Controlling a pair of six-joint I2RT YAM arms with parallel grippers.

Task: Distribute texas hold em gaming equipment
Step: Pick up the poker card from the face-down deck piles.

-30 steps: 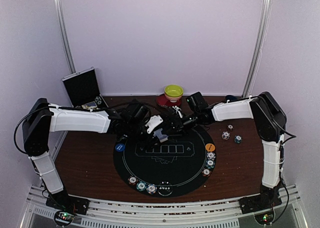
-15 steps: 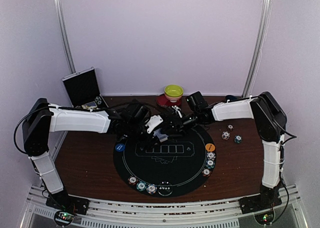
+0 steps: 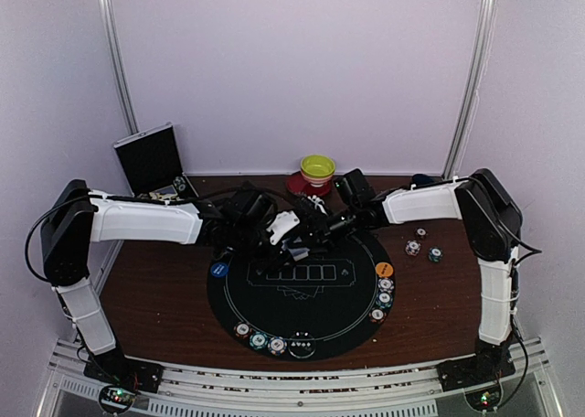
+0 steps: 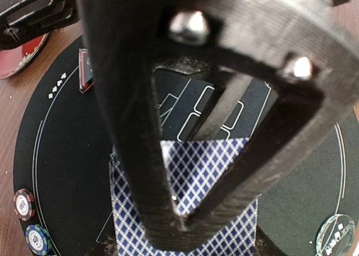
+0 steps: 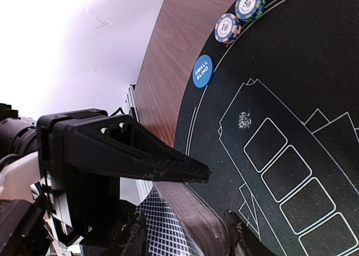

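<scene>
Blue-checked card backs show through my left finger frame: the deck (image 4: 202,172) is clamped in my left gripper (image 3: 291,243), held over the middle of the far half of the black mat (image 3: 311,321), above the printed card boxes. My right gripper (image 3: 317,227) is right up against the deck from the far-right side. In the right wrist view its tips seem to sit either side of the stack, but I can't tell if they pinch a card or just stand apart. Looks like the dealing step, taking one card off the top. Cards should be light, thin, bendy and slick, so the top one will likely slide rather than lift. I'd take it at a free corner or short edge, shallow bite only, since going deeper risks grabbing several. If my left hold slackens the stack could fan out or spill. Near-rim chips (image 3: 259,341) and right-rim chips (image 3: 385,291) sit on the mat edge, and loose chips (image 3: 413,248) lie on the wood to the right, well apart from the deck. They look small, stiff and round-edged, so best gripped across the rim. The blue button (image 5: 202,71) is at the left rim, the orange button (image 3: 384,269) at the right rim
</scene>
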